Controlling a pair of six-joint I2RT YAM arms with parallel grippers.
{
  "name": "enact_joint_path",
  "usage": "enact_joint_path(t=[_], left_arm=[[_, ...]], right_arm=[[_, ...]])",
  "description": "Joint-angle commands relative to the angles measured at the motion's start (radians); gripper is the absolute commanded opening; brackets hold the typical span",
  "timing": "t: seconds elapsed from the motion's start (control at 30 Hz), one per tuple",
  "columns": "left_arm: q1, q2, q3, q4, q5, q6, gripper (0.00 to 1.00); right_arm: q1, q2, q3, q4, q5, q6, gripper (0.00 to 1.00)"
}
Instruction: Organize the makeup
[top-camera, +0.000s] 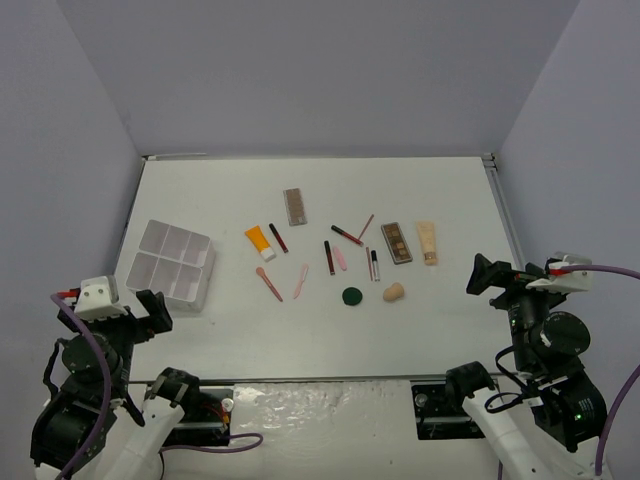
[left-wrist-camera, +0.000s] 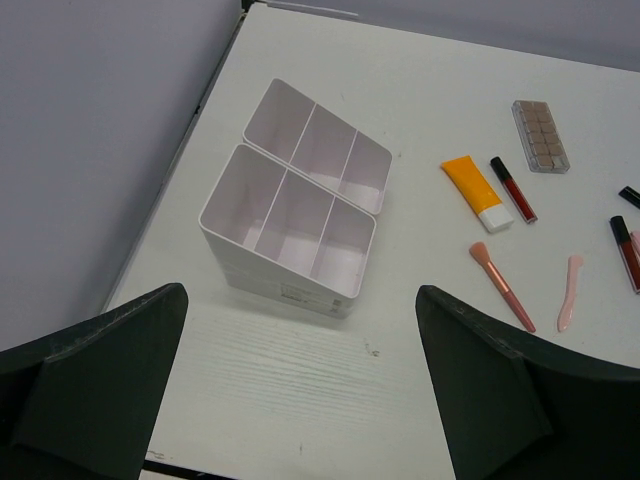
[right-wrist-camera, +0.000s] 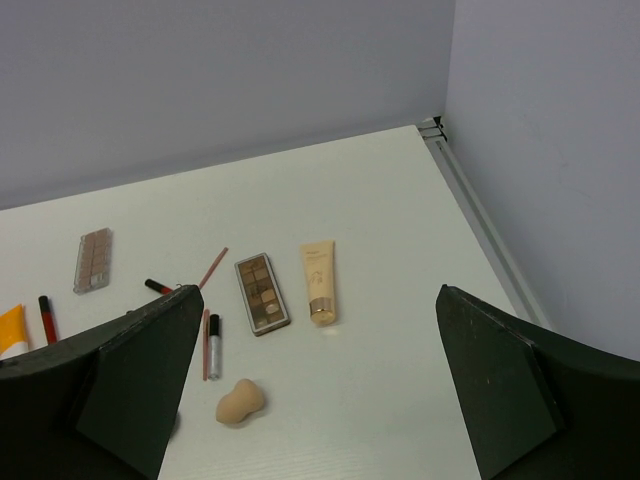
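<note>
The makeup lies spread over the middle of the white table (top-camera: 300, 340): an orange tube (top-camera: 261, 242), a dark-red stick (top-camera: 278, 237), a brown palette (top-camera: 295, 206), a second palette (top-camera: 396, 242), a beige tube (top-camera: 428, 243), a green disc (top-camera: 351, 296), a beige sponge (top-camera: 394, 293) and pink sticks (top-camera: 300, 281). My left gripper (top-camera: 128, 312) hangs open near the front left, its jaws (left-wrist-camera: 300, 300) empty just short of the box. My right gripper (top-camera: 508, 280) hangs open at the front right, with bare table between its fingers (right-wrist-camera: 150, 370). The sponge (right-wrist-camera: 240, 401), palette (right-wrist-camera: 262, 292) and beige tube (right-wrist-camera: 319, 281) lie ahead of it.
A white six-compartment box (top-camera: 170, 262) stands at the left, empty inside (left-wrist-camera: 300, 210). Grey walls enclose the table on three sides, with a metal rail (right-wrist-camera: 480, 220) along the right edge. Both arm bases sit at the near edge.
</note>
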Motion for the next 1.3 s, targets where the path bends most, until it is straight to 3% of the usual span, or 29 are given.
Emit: enact_joint_path(t=[0.0, 0.13, 0.27, 0.33, 0.6, 0.67, 0.9, 1.13, 1.27], left_arm=[[-0.002, 0.061, 0.028, 0.065, 0.017, 0.014, 0.97], [-0.003, 0.105, 0.038, 0.082, 0.084, 0.05, 0.97], [-0.003, 0.267, 0.096, 0.086, 0.269, 0.111, 0.96], [-0.003, 0.381, 0.148, 0.099, 0.361, 0.105, 0.96], [-0.04, 0.697, 0.264, 0.2, 0.473, -0.001, 0.96], [-0.096, 0.765, 0.289, 0.204, 0.443, -0.026, 0.96], [-0.484, 0.998, 0.35, 0.299, 0.167, -0.111, 0.93], [-0.706, 1.246, 0.394, 0.409, 0.049, -0.2, 0.79], [-0.805, 1.397, 0.471, 0.451, 0.001, -0.196, 0.77]], right_arm=[[-0.004, 0.02, -0.011, 0.07, 0.013, 0.004, 1.0], [-0.004, 0.025, -0.012, 0.071, 0.014, 0.007, 1.0], [-0.004, 0.011, -0.03, 0.071, 0.009, 0.023, 1.0], [-0.004, -0.008, -0.041, 0.073, 0.016, 0.029, 1.0], [-0.004, -0.019, -0.05, 0.074, 0.029, 0.034, 1.0], [-0.003, -0.027, -0.056, 0.075, 0.03, 0.035, 1.0], [-0.003, -0.055, -0.07, 0.084, 0.034, 0.034, 1.0], [-0.003, -0.06, -0.076, 0.089, 0.023, 0.035, 1.0], [-0.003, -0.074, -0.087, 0.091, 0.018, 0.035, 1.0]])
